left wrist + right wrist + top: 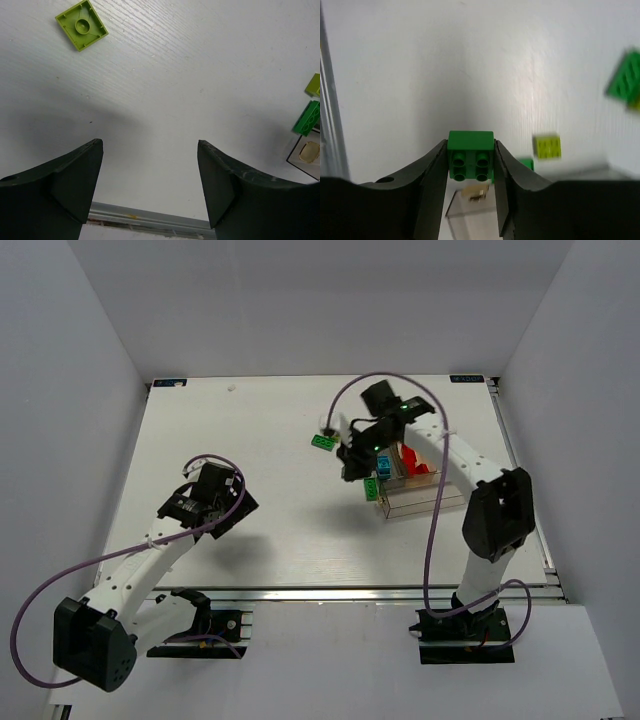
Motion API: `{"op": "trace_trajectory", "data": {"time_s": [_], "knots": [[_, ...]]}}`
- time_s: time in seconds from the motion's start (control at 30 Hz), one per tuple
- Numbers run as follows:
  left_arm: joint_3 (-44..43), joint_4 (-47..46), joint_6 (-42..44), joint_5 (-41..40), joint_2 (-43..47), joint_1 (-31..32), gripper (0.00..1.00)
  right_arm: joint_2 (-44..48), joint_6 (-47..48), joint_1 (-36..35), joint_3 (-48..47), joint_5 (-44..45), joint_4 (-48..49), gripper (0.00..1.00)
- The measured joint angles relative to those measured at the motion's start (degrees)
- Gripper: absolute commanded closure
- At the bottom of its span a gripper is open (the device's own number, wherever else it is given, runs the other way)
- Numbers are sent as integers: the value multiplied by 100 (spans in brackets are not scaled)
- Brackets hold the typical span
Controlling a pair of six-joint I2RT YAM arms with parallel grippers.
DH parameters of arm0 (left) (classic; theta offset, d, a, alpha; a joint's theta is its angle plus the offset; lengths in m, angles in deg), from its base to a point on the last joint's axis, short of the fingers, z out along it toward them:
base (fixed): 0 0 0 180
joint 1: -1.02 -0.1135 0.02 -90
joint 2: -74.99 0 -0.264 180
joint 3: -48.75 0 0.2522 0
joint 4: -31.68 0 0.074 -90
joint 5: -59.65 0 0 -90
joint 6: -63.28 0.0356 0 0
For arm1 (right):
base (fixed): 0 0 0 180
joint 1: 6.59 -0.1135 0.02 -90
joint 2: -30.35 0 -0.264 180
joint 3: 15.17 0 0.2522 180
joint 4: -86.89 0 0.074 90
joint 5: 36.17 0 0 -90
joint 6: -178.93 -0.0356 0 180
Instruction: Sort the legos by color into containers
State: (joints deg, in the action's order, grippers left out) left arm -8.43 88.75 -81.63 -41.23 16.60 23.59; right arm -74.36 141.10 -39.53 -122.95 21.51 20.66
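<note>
Currently my right gripper point(470, 146) is clamped tight on a green brick point(470, 157), holding it off the surface just beside the box point(425, 504). My left gripper point(150, 145) hangs wide open, gripping nothing, near a lime plate point(81, 25).

- Dark green studded plastic brick point(470, 156): gripped in the right tool point(470, 167).
- Clear compartmented plastic box point(425, 498): holds red bricks point(412, 460).
- Yellow-green square plastic plate point(81, 25): flat on the desk point(175, 75).
</note>
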Motion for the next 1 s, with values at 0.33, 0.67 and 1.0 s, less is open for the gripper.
{"op": "trace_trajectory", "data": {"time_s": [0.33,0.67,1.0], "knots": [[0,129,-149,-216,-201,0,8,376,-3130,2758,610,820,1003,100],[-61,103,-122,-271,-848,0,6,144,-3689,3899,605,1539,1408,97],[-509,85,4,-448,-1281,-20,2,-750,-3560,3901,315,1700,1539,50]]}}
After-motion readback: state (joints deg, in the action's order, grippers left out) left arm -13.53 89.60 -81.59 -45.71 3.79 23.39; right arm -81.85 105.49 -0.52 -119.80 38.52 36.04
